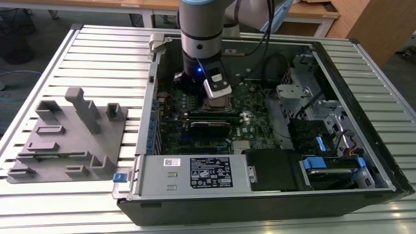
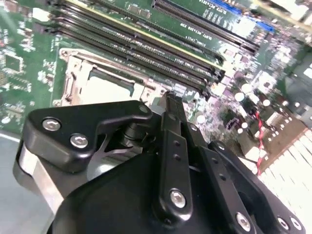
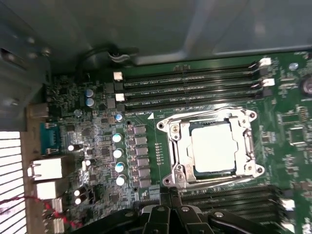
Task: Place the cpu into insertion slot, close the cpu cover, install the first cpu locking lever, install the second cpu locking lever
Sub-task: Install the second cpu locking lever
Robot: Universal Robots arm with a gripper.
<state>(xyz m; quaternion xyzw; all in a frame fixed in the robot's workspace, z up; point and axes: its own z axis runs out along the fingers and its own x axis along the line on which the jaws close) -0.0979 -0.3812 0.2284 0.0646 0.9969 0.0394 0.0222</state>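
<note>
The cpu (image 3: 213,146) lies flat in the insertion slot (image 3: 171,171) on the green motherboard, its dull silver top showing through the window of the cpu cover (image 3: 179,141). The cover lies down flat over it. In the second wrist view the cpu (image 2: 105,88) and cover (image 2: 73,73) sit just beyond my black fingers (image 2: 171,126). My gripper (image 3: 168,194) hovers shut with nothing in it, its tips close to one corner of the slot, over the memory slots (image 3: 229,197). In the exterior view the arm (image 1: 201,44) stands over the slot (image 1: 217,105).
The motherboard sits inside an open computer case (image 1: 260,195) with tall walls. Long black memory slots (image 3: 190,87) flank the socket on two sides. A grey drive cage (image 1: 305,92) stands at the exterior view's right. A grey fixture block (image 1: 71,136) rests outside the case.
</note>
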